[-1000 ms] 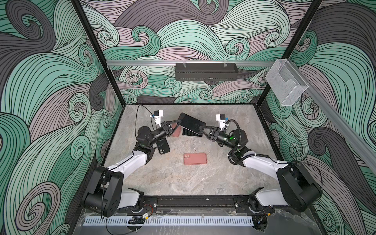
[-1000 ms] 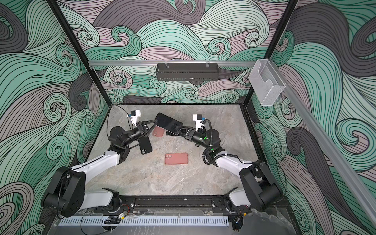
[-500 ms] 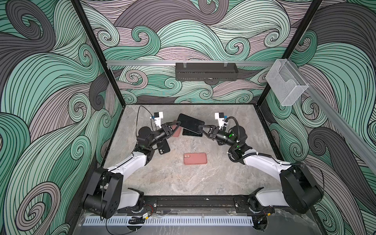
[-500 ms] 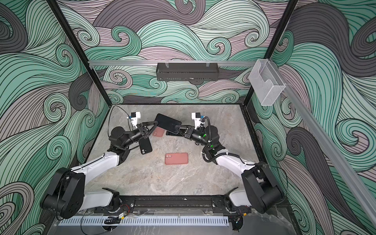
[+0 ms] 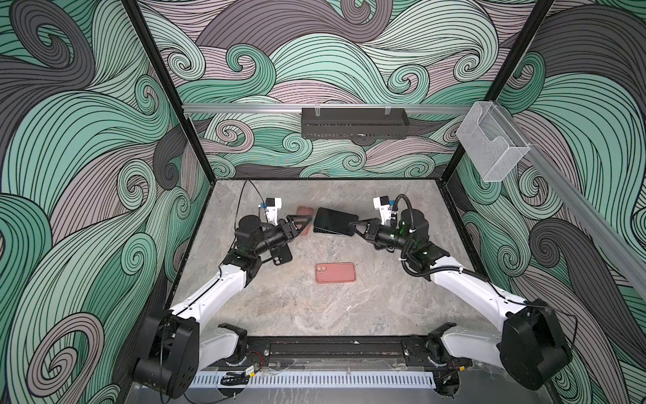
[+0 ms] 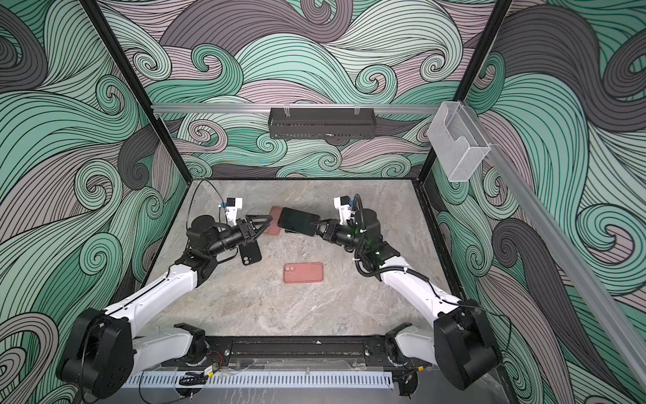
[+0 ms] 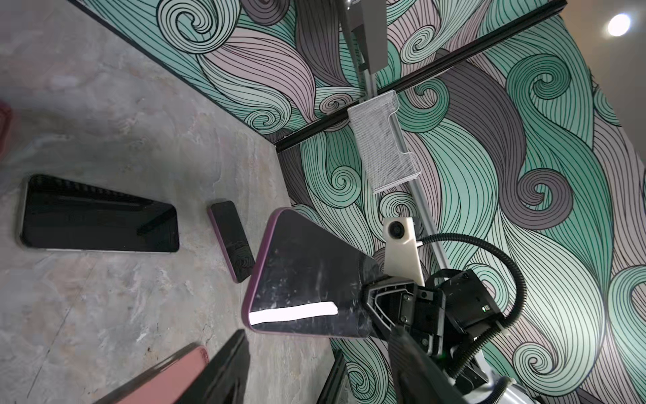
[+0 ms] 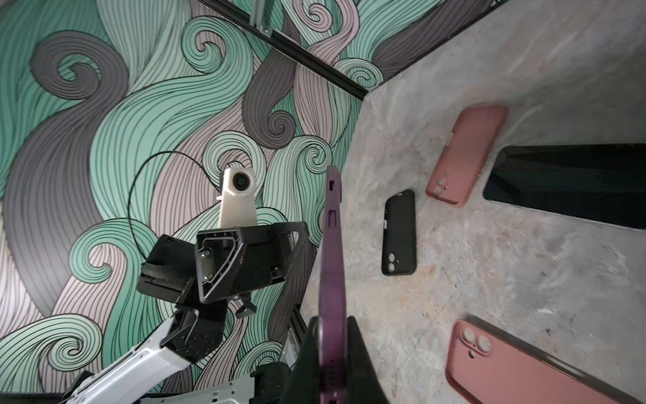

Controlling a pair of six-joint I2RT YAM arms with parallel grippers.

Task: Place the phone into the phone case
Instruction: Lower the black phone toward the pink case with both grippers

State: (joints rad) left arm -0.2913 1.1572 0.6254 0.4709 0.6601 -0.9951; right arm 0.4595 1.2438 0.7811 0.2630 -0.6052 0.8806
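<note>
Near the bench (image 5: 314, 314) rear, right gripper (image 5: 356, 224) clamps purple-rimmed phone (image 5: 334, 220)
Left gripper (image 5: 304, 225) gapes; dark slab (image 5: 323, 231) beneath, maybe a phone, half hidden

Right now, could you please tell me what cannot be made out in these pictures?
- black phone: in both top views, mostly covered by the purple-cased phone held by the right claw.
- far pink case: in both top views, partly behind the open left claw.
- black case: one end under the left arm, both top views.
- near pink case: cut off by the right wrist picture's edge.
</note>
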